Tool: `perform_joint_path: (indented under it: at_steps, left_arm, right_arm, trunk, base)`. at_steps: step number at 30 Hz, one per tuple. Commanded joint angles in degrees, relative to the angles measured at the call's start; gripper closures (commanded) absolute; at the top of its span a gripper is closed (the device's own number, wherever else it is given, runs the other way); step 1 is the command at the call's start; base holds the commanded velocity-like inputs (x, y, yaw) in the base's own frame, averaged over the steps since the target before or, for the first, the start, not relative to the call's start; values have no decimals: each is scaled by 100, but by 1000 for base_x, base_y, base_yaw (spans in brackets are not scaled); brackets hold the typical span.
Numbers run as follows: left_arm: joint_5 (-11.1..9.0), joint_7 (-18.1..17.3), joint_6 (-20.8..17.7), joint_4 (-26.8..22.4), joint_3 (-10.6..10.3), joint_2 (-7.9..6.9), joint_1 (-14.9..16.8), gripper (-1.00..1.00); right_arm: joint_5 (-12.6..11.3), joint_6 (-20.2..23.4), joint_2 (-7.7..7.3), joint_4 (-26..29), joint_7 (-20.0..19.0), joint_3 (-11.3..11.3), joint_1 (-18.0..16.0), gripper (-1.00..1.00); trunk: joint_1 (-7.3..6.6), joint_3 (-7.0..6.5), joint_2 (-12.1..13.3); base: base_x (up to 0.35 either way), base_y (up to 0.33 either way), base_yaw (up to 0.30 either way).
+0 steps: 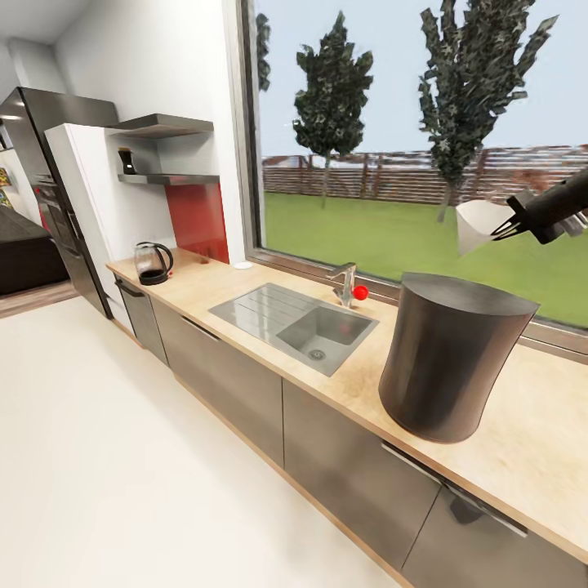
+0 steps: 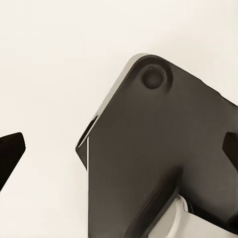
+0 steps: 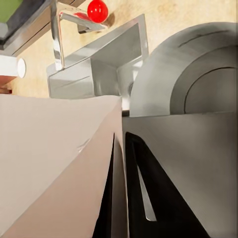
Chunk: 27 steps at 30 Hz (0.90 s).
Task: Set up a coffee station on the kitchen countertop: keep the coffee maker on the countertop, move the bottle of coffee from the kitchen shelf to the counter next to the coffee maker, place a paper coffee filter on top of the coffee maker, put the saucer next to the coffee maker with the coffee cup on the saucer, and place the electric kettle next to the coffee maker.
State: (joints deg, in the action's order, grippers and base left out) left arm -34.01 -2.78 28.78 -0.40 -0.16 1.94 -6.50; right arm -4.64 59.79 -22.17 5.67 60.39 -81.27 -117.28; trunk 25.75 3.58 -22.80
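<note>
Paper coffee filter (image 1: 476, 224): white, cone-shaped, held in the air above and just beyond the coffee maker's top; in the right wrist view it spread wide as a pale sheet (image 3: 54, 163).
Right gripper (image 1: 508, 226): black fingers clamped on the filter's edge, reaching in from the right of the head view; the right wrist view showed a dark finger (image 3: 148, 198) pressed against the paper.
Coffee maker (image 1: 447, 359): tall dark grey cylinder standing on the kitchen countertop (image 1: 367, 371), right of the sink; its round top (image 3: 198, 74) appeared from above in the right wrist view.
Sink (image 1: 294, 322): steel, set into the worktop, with a tap (image 1: 346, 282) and a red knob (image 1: 360, 291) behind it.
Electric kettle (image 1: 153, 263): glass jug at the far left end of the counter.
Saucer (image 1: 242, 265): small white disc by the window.
Bottle of coffee (image 1: 126, 161): small dark jar on the lower kitchen shelf (image 1: 167, 178); label unreadable.
Left gripper: dark fingertips (image 2: 11, 151) at the edges of the left wrist view, well apart, over a dark robot part.
Writing: none legible.
</note>
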Motion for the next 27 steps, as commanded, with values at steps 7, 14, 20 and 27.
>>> perform_joint_path:
  at_steps: [7, 14, 20, 27]
  left_arm:
    - [-36, -29, 13, -15, -1, 8, 0, -100]
    - [-27, -29, -7, -20, -10, -1, 0, -100]
    - [-33, -29, -13, -13, -10, -1, 0, -100]
    - [-47, -29, -58, -13, -12, -1, 0, -100]
  right_arm:
    - [-66, 21, -4, 4, 61, 29, -6, 100]
    - [-79, 21, -2, 4, -31, 32, -6, 100]
    - [-102, 21, -6, 4, -34, 16, -6, 100]
    - [-114, 21, -6, 4, 19, 14, -6, 100]
  trunk:
    - [4, 12, -12]
    - [4, 12, -12]
    - [4, 12, -12]
    - [4, 12, -12]
  base:
    - [0, 0, 0]
    - [0, 0, 0]
    - [0, 0, 0]
    - [0, -23, 0]
